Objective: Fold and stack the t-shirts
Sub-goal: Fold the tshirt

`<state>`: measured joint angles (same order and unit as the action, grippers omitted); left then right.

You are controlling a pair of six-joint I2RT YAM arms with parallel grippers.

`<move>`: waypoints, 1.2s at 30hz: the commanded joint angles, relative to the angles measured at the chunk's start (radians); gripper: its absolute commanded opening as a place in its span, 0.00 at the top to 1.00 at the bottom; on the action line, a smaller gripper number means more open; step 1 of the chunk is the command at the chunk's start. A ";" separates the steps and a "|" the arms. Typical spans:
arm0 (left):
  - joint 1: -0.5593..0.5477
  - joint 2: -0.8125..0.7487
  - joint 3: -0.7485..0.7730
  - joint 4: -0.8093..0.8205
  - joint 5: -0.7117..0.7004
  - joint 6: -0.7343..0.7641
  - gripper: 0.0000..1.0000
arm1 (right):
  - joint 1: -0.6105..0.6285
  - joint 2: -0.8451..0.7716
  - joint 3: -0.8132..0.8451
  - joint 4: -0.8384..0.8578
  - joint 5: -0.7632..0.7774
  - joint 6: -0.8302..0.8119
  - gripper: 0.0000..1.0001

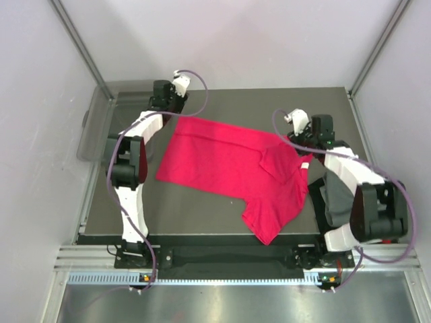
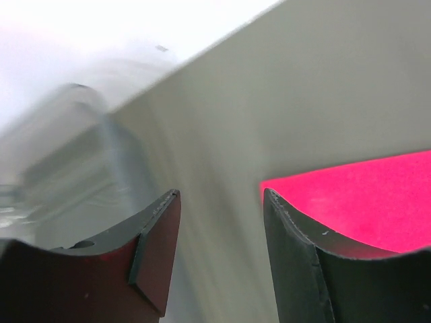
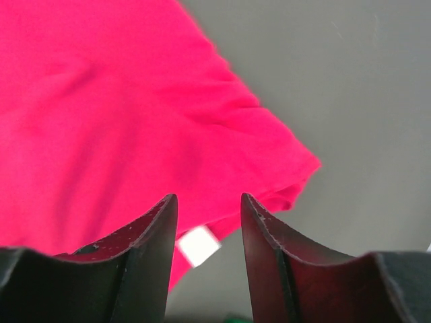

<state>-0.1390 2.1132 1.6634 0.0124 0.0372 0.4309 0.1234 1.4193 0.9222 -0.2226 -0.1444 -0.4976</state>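
A bright red t-shirt (image 1: 229, 161) lies spread on the dark table (image 1: 188, 215), one sleeve folded in near the right. My left gripper (image 1: 172, 111) is open and empty at the shirt's far left corner. In the left wrist view (image 2: 222, 195) bare table shows between the fingers, and the red cloth (image 2: 363, 195) lies just right of the right finger. My right gripper (image 1: 303, 151) is open over the shirt's right edge. In the right wrist view (image 3: 209, 198) the red cloth (image 3: 101, 101) and its white tag (image 3: 199, 245) lie between the fingers. A dark grey t-shirt (image 1: 337, 195) lies partly under the right arm.
A clear plastic bin (image 1: 97, 124) stands off the table's far left corner, blurred in the left wrist view (image 2: 60, 148). White walls enclose the table on three sides. A metal rail runs along the near edge by the arm bases.
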 commanded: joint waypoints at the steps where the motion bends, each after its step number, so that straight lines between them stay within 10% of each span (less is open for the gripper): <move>1: -0.002 0.094 0.132 -0.133 0.049 -0.073 0.42 | -0.097 0.099 0.148 0.095 0.016 0.053 0.57; 24: -0.001 0.323 0.394 -0.275 0.035 -0.144 0.36 | -0.265 0.541 0.475 -0.147 -0.063 0.100 0.50; 29: -0.001 0.320 0.391 -0.273 0.038 -0.153 0.36 | -0.277 0.587 0.510 -0.222 -0.112 0.091 0.57; 36: -0.001 0.317 0.369 -0.256 0.023 -0.153 0.36 | -0.283 0.671 0.590 -0.290 -0.144 0.077 0.95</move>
<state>-0.1398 2.4332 2.0197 -0.2646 0.0704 0.2890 -0.1474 2.0445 1.4563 -0.4713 -0.2588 -0.4171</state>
